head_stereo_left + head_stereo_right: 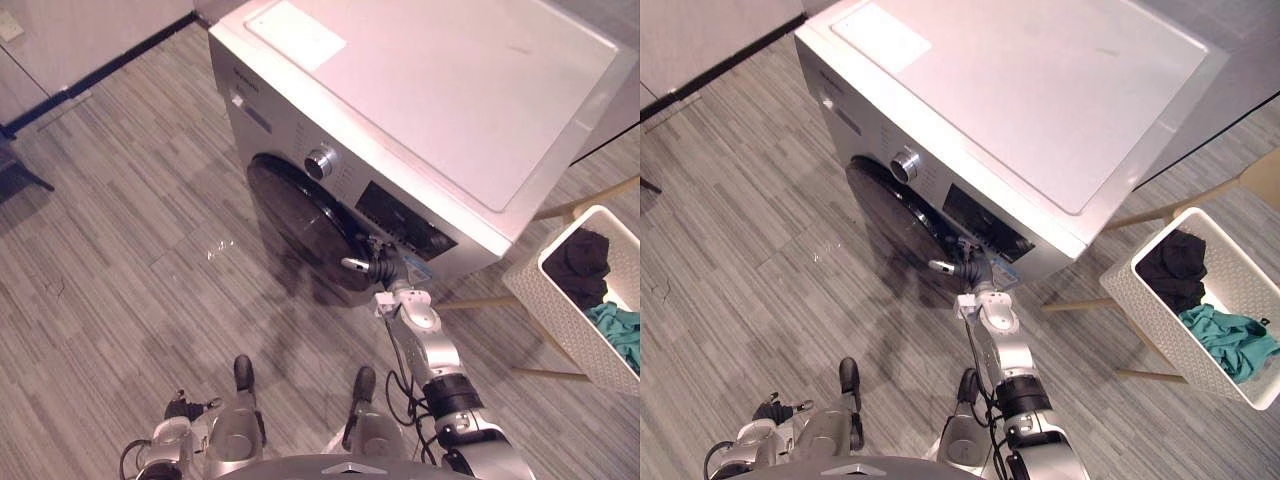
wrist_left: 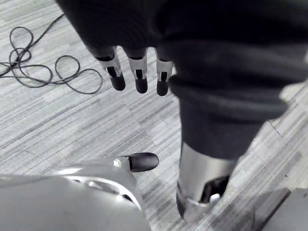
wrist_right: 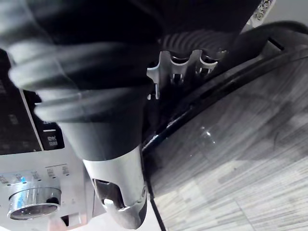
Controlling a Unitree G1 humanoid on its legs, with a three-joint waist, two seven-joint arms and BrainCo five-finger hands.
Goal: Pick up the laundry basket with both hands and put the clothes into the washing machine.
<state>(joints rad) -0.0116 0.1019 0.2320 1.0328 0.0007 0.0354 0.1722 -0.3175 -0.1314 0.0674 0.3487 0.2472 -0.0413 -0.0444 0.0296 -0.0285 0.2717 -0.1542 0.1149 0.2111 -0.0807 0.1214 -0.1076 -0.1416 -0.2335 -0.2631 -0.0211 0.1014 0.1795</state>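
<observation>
The right robot hand (image 1: 378, 265) is touching the washing machine's (image 1: 450, 90) door (image 1: 295, 215) rim, fingertips hidden, so its grip cannot be told. The left robot hand (image 2: 139, 77) is hanging open. The white laundry basket (image 1: 1140, 290), holding clothes (image 1: 1230, 335), is sitting right of the machine.

Grey striped plank floor (image 1: 120, 250), pale wall (image 1: 60, 30) with dark skirting (image 1: 100, 68) far left, light wooden legs (image 1: 1075, 304) at right

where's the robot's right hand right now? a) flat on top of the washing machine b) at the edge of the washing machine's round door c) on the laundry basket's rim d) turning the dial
b: the right hand is at the rim of the washing machine door, by the control panel, while the laundry basket stands apart at the robot's right.
</observation>
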